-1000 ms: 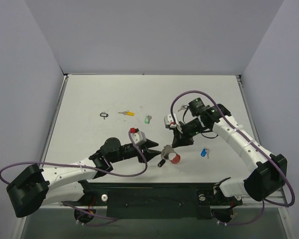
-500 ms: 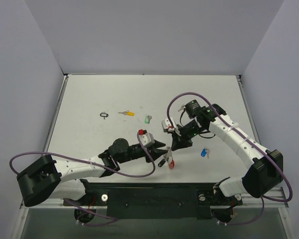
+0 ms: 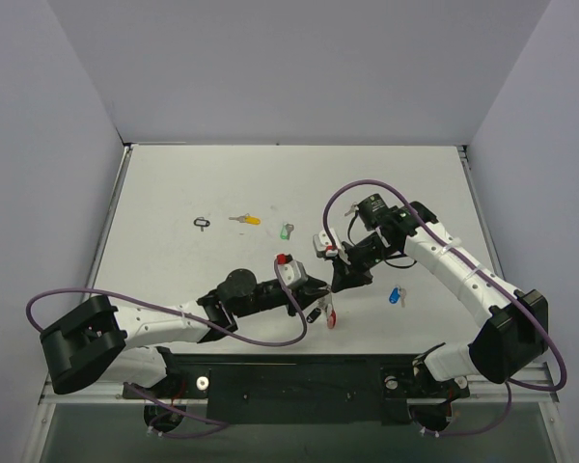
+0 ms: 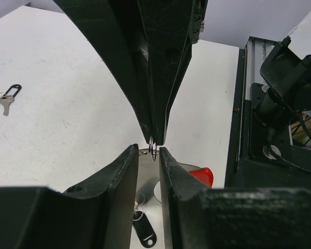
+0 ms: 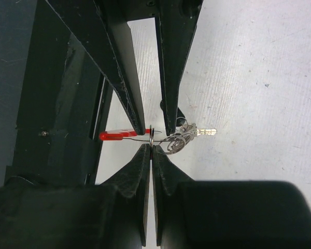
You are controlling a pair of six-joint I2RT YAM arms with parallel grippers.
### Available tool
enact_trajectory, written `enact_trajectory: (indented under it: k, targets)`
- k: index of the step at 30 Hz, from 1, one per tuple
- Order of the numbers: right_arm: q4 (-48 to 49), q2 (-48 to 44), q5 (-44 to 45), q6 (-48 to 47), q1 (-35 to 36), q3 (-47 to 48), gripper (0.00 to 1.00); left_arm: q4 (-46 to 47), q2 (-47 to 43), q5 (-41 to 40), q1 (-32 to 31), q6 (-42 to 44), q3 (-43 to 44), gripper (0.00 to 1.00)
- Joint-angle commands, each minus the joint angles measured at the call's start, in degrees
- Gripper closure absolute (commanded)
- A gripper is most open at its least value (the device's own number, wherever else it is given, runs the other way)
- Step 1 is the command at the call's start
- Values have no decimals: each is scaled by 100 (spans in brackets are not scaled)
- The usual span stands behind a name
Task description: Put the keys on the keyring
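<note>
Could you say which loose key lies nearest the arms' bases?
The silver key with the black plastic tag under the grippers; the blue-tagged key, yellow-tagged key, green-tagged key and other black-tagged key lie farther back.

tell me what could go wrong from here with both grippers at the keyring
1. The right gripper pinches only the thin edge of the keyring. A push from the left gripper, open astride it, could twist the ring free.
2. The left fingers sit very close to the right gripper, so they may collide on closing.
3. The red tag seems to hang from the ring and could swing.
</note>
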Motion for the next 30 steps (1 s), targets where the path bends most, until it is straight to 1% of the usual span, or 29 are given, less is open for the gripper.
enact_trajectory:
  k: [1,3,10,13,23,27,28,29,30]
  targets:
    - [-275,28,-331,-103,50,-23,100,226,12,-59,-44,91,286,71]
    - [-275,19,-331,-112,41,-14,100,86,21,-50,-71,126,364,73]
    - [-275,19,-331,-121,68,-14,100,-73,100,-15,-115,223,444,73]
    - [-283,28,-340,-112,76,-14,100,-152,117,12,-123,249,479,77]
    - [-283,28,-331,-121,94,-14,100,-407,38,-50,-123,328,479,76]
    - [-283,28,-322,-112,94,-14,100,-433,38,-15,-123,337,479,84]
    - [-283,19,-331,-112,94,-5,100,-468,38,-6,-123,346,505,89]
    - [-283,19,-331,-121,94,-5,100,-477,38,-14,-123,346,506,96]
    - [-283,19,-331,-112,94,-14,100,-477,30,-15,-115,346,497,100]
